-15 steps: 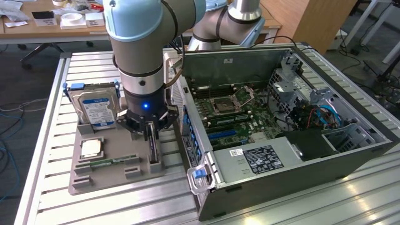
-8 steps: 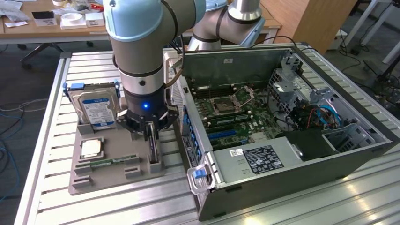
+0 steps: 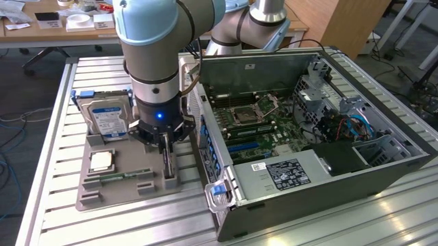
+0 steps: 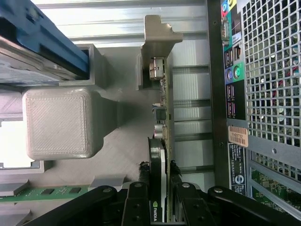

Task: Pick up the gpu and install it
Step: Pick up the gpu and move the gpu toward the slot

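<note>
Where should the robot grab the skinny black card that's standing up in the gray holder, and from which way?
Grab the gpu by its top long edge, squeezing its two flat faces, coming straight down from above. It stands upright on edge in a slot of the gray tray, so its top edge is free. The tool is right over it.

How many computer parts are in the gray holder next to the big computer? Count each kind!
hard drive: 1
silver processor chip: 1
green memory stick: 1
gpu: 1
Total: 4
</note>
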Motion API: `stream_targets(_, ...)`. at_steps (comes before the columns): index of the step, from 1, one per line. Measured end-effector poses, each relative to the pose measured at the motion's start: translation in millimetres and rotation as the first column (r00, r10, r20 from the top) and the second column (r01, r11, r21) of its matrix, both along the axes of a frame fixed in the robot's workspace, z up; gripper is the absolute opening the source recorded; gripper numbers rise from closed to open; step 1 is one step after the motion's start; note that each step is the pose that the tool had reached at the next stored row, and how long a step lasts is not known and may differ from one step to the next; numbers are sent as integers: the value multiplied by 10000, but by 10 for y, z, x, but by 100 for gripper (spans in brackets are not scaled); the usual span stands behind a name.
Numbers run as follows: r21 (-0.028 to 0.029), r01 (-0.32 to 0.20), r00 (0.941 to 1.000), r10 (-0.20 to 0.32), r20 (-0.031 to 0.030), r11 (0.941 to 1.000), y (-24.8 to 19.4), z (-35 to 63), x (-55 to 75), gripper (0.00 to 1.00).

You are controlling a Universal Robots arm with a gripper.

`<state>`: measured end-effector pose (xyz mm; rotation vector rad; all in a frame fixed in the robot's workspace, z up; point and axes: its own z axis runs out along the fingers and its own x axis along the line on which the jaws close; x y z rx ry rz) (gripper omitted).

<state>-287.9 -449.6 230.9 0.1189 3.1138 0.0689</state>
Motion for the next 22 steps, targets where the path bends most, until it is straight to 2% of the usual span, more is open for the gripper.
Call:
stream_targets(13, 2, 1, 10000, -1, 3, 10000, 0, 5, 0, 27)
stream_targets(22, 0, 1, 10000, -1, 1, 10000, 0, 119, 0, 27)
